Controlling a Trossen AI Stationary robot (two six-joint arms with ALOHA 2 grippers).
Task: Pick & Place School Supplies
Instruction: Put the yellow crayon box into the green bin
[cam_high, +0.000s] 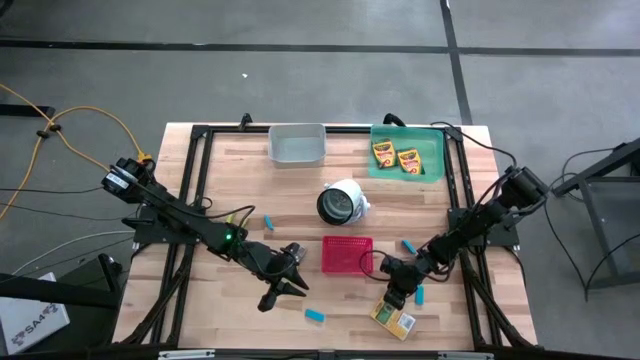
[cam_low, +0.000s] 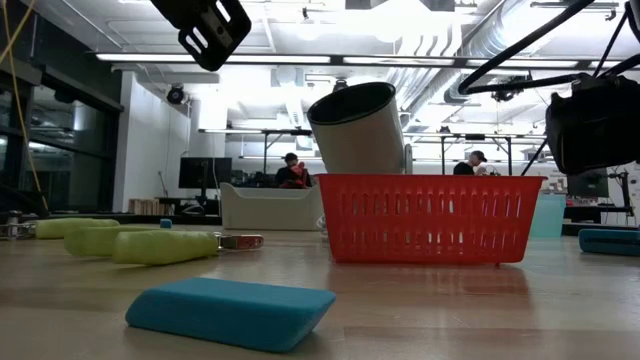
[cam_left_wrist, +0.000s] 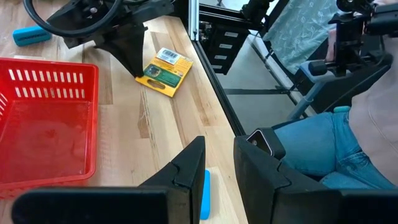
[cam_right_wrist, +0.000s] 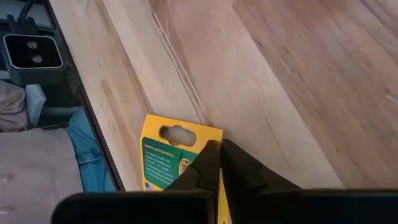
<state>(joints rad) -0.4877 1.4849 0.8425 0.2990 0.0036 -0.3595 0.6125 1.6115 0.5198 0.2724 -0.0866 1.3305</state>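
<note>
Fingers of your right gripper (cam_right_wrist: 219, 163) closed on the edge of the crayon box (cam_high: 393, 316) at table's 5 o'clock, left gripper (cam_high: 292, 280) slightly parted at 6; two boxes (cam_high: 395, 156) in green tray (cam_high: 432, 135) at 1, blue blocks (cam_high: 315, 315) still loose.

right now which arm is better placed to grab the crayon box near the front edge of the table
Right. The right gripper is at the crayon box, fingers shut on its edge in its wrist view. The left gripper is beyond the red basket, farther off.
</note>
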